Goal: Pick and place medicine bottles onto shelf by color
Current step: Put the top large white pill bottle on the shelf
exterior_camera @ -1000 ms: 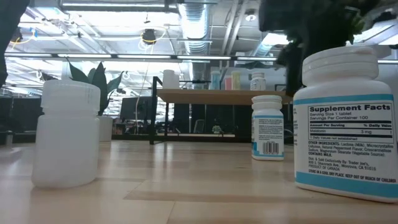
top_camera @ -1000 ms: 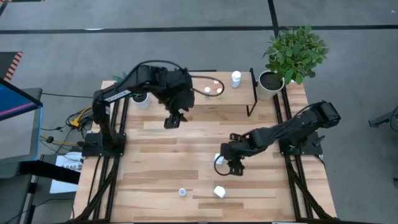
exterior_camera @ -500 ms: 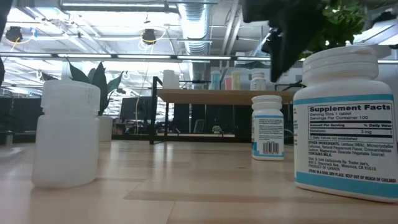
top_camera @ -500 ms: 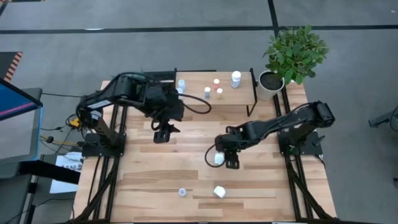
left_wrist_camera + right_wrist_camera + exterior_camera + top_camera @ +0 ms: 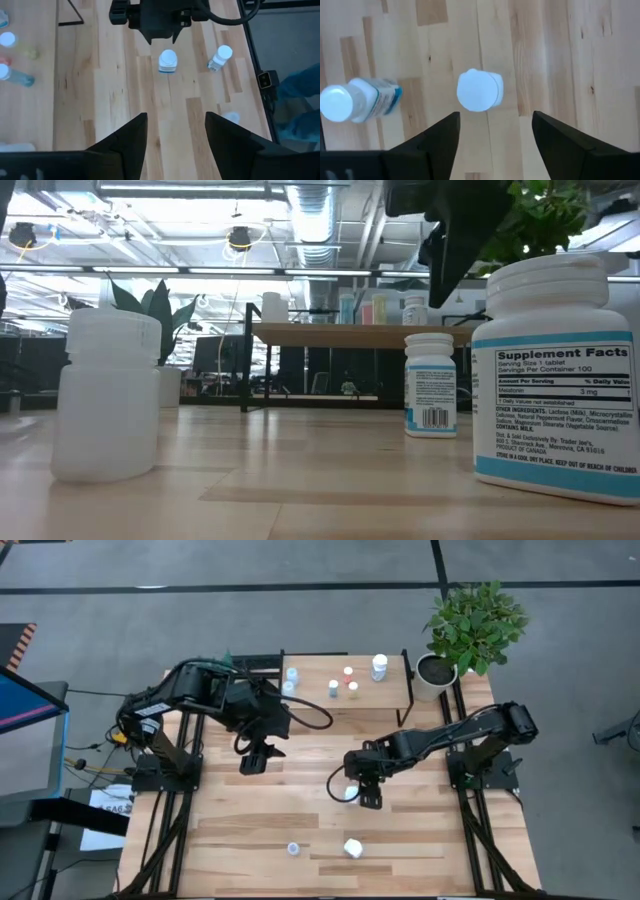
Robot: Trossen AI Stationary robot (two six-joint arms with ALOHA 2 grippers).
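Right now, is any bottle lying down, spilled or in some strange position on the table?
Nothing stands out. The bottles on the shelf stand upright, and so do the loose ones on the table: the white bottle by the right end effector, the square white bottle and the small bottle. No spill shows.

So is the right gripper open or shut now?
Open: the right gripper has its fingers spread apart, nothing between them, above a white bottle.

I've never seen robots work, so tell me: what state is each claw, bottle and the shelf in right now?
Left gripper: open, empty.
Right gripper: open, empty, beside middle bottle.
Middle bottle: upright on table, ungripped.
Front white bottle: upright on table.
Front small bottle: upright on table.
Shelf: standing, bottles on top.
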